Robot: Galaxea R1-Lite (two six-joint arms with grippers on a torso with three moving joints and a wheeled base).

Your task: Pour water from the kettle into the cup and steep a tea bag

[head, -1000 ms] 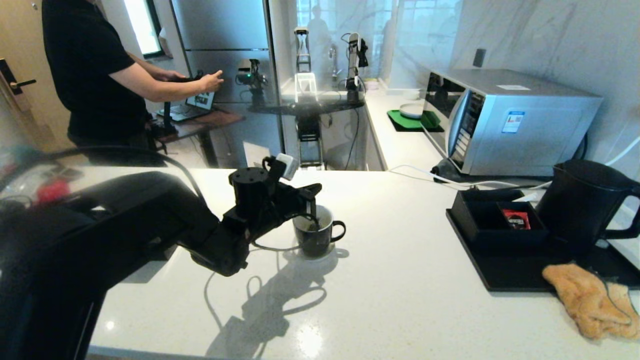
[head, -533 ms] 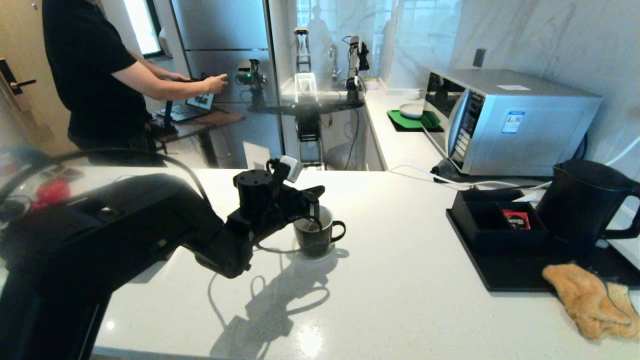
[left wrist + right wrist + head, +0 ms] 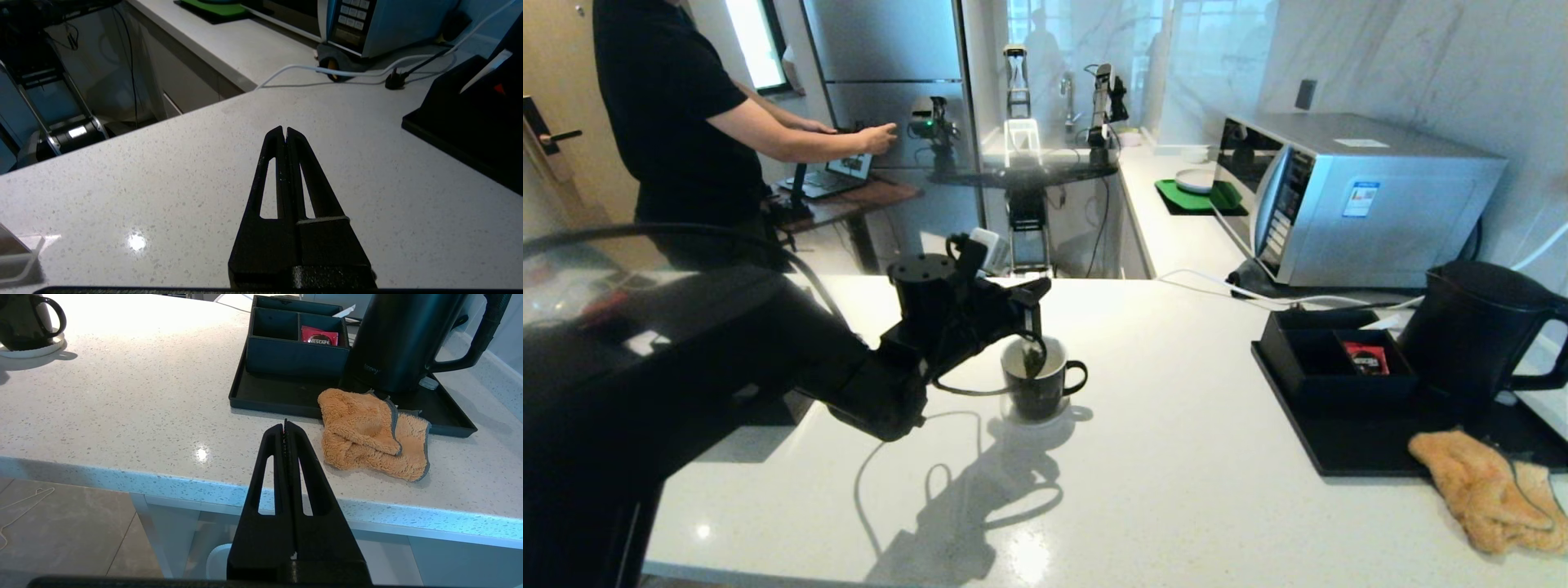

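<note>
The black cup [image 3: 1039, 390] with a white inside stands on a small white saucer mid-counter. My left gripper [image 3: 1036, 314] hovers just over its rim, shut on the string [image 3: 322, 220] of a tea bag [image 3: 1032, 358]. The bag dangles at rim height inside the cup's mouth. The tall black kettle [image 3: 1474, 335] stands on a black tray [image 3: 1347, 453] at the right, untouched. My right gripper [image 3: 285, 425] is shut and empty, held in front of the counter's near edge and below the tray. It sees the kettle [image 3: 402, 339] and the cup [image 3: 24, 322].
A black divided box [image 3: 1327, 359] on the tray holds a red sachet [image 3: 1365, 358]. An orange cloth [image 3: 1486, 490] lies over the tray's front corner. A microwave [image 3: 1347, 196] and loose cables [image 3: 1241, 290] sit behind. A person [image 3: 678, 122] stands beyond the counter at far left.
My left gripper has risen above the cup, drawing the tea bag up from deep inside to rim height. The kettle and tray have not moved.
</note>
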